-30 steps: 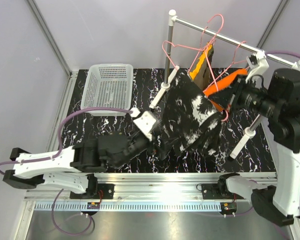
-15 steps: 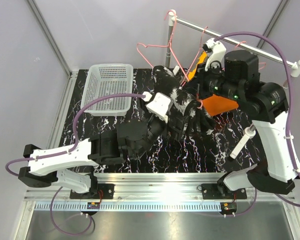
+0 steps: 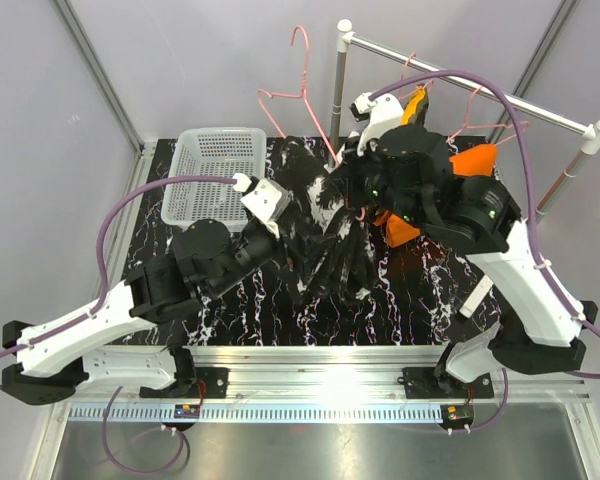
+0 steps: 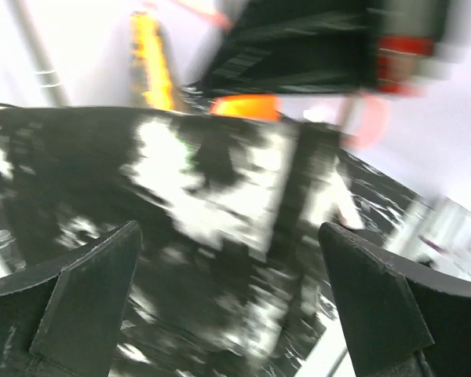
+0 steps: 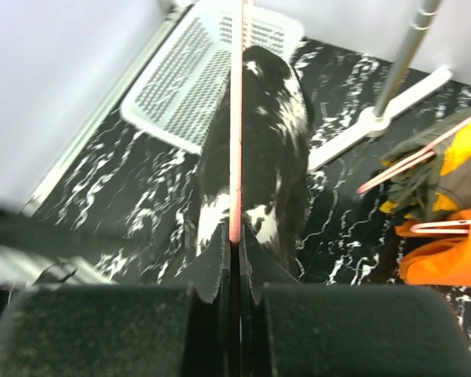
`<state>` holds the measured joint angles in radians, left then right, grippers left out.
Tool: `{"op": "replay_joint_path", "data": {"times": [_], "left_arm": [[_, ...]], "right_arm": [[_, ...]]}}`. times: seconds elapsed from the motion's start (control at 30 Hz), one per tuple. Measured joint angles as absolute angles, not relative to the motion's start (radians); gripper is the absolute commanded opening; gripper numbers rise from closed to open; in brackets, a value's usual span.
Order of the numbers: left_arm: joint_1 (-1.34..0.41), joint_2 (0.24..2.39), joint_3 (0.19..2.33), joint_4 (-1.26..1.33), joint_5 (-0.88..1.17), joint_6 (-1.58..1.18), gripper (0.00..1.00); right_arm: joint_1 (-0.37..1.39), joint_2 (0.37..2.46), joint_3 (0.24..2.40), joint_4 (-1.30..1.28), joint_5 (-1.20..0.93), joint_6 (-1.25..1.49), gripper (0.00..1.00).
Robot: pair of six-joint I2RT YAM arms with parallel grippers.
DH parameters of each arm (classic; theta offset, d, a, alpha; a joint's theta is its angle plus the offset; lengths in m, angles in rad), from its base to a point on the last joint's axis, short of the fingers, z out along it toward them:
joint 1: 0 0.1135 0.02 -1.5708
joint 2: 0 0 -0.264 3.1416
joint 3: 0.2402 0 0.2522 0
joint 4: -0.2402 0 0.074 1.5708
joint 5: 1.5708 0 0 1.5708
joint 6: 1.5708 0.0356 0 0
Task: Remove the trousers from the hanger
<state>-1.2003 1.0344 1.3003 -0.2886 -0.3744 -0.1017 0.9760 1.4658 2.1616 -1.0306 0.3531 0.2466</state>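
- Snagging is my first worry: the speckled trousers (image 3: 325, 235) hang from the hanger (image 3: 298, 95). Their top edge comes up to the wire, and I cannot tell whether a fold is caught on it. If one is, any pull on the hanger drags the cloth along instead of freeing it.
- Twisting is the second: the wire is thin, and I grip it only at one low corner, so it could turn or slip between my fingers if the cloth pulls.
- The post (image 3: 338, 90) and rail (image 3: 480, 85) stand just beside the raised hanger; a wide swing could knock it against them or against the hangers there.
- A bad pinch is possible on the left: that view is blurred, so I could shut on a thin fold or miss altogether.
- My left tool (image 4: 228, 236) stands spread wide and holds nothing. Speckled cloth fills the space ahead of its fingers; I cannot tell if it touches.
- My right tool (image 5: 234, 236) is clamped tight on the hanger wire, which runs straight out from between the fingertips above the trousers.
- The orange pair (image 3: 477, 160) and the camouflage pair (image 3: 413, 105) hang by the rail, not yet dealt with.
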Motion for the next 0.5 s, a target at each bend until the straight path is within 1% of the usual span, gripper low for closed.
{"op": "replay_joint_path", "data": {"times": [0.1, 0.2, 0.23, 0.27, 0.33, 0.37, 0.43, 0.5], "left_arm": [[-1.2, 1.013, 1.261, -0.279, -0.289, -0.102, 0.99], [-1.2, 1.009, 1.221, -0.281, -0.271, -0.101, 0.99], [-1.2, 1.012, 1.217, -0.284, -0.277, -0.101, 0.96], [-1.201, 1.018, 1.216, -0.292, -0.287, -0.101, 0.95], [-1.2, 1.03, 1.217, -0.291, -0.316, -0.096, 0.9], [-1.2, 1.037, 1.217, -0.293, -0.334, -0.094, 0.84], [-1.2, 1.051, 1.217, -0.297, -0.376, -0.088, 0.77], [-1.2, 1.059, 1.217, -0.303, -0.406, -0.082, 0.68]], "right_arm": [[1.009, 1.504, 2.174, -1.021, 0.444, 0.255, 0.0], [1.056, 1.549, 2.201, -1.017, 0.521, 0.255, 0.0], [1.071, 1.563, 2.21, -1.015, 0.543, 0.255, 0.0], [1.088, 1.578, 2.222, -1.015, 0.569, 0.255, 0.0], [1.115, 1.604, 2.246, -1.015, 0.616, 0.255, 0.0], [1.126, 1.615, 2.255, -1.015, 0.638, 0.255, 0.0], [1.139, 1.629, 2.272, -1.014, 0.67, 0.254, 0.0], [1.149, 1.638, 2.283, -1.014, 0.699, 0.254, 0.0]]}}
